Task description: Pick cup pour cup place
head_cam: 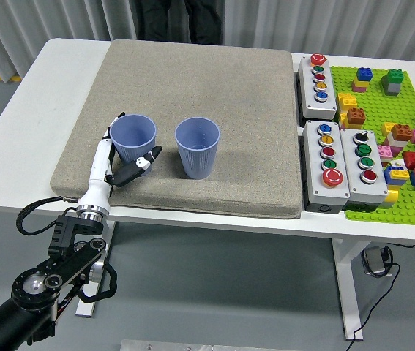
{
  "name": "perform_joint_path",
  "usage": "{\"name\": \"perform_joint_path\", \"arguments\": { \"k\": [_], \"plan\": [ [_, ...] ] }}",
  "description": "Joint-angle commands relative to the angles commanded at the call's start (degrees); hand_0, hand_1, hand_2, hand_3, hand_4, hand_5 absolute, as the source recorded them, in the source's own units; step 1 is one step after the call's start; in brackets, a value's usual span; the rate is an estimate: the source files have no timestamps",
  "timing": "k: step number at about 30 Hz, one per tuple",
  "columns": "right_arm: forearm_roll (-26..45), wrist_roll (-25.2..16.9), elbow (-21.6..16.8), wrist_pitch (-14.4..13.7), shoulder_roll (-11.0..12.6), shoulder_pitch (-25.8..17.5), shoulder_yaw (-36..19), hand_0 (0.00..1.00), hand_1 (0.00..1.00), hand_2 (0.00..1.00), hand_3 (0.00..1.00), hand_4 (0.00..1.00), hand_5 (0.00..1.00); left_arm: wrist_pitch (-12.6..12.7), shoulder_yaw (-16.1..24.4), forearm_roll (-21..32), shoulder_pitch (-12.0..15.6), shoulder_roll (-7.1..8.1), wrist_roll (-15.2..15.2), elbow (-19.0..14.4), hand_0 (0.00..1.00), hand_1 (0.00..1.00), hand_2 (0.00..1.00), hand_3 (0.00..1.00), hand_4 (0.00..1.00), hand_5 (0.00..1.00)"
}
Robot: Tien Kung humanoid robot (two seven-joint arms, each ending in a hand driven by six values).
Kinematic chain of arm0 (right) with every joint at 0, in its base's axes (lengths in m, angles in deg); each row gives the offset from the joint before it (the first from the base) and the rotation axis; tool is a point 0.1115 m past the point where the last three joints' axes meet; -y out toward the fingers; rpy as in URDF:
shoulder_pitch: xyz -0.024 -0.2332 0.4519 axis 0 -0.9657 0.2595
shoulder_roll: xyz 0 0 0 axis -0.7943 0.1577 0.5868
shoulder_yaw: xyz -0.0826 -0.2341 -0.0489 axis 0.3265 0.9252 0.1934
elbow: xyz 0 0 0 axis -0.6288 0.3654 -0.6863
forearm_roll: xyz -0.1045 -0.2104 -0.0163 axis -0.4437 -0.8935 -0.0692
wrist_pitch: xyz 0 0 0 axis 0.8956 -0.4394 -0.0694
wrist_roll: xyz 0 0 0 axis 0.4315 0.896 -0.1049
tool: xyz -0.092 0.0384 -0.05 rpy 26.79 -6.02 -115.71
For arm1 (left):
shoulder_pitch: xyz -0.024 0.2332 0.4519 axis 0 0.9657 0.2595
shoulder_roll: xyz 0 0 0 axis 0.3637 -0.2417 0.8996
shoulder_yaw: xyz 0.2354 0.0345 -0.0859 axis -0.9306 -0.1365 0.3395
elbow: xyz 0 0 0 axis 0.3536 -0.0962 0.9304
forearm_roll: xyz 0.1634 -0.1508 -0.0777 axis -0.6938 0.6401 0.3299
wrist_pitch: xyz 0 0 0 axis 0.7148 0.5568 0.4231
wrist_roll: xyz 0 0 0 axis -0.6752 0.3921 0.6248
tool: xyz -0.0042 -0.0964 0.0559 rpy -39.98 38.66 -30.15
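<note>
Two blue ribbed cups stand upright on the grey mat (229, 95): the left cup (134, 135) and the right cup (197, 146), a little apart. My left hand (132, 148) reaches up from the lower left, its white and black fingers (112, 126) spread along the left cup's left side and its thumb (148, 156) in front of the cup's base. The fingers look loose around the cup, not clamped on it. Both cups' insides look empty. My right hand is out of view.
Grey button boxes (319, 77) (342, 164) lie right of the mat. A green baseplate (383, 102) with several toy bricks fills the far right. A person in dark clothes (178, 18) stands at the far side.
</note>
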Motion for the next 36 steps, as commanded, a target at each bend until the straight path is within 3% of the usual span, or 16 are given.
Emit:
{"name": "perform_joint_path", "arguments": {
  "k": [16,36],
  "plan": [
    [0.04,-0.06,0.04,0.01,0.04,0.18,-0.07,0.702,0.641,0.596,0.595,0.002,0.294,0.03,2.40,-2.05,0.63,0.67,-0.92,-0.84,0.933,0.955,0.998,0.998,0.978,0.369],
    [0.00,-0.24,0.11,-0.06,0.13,0.33,-0.36,0.701,0.642,0.596,0.595,0.002,0.290,-0.29,1.59,-3.76,5.32,4.64,-1.95,-9.14,0.926,0.953,0.998,0.998,0.998,0.401]
  ]
}}
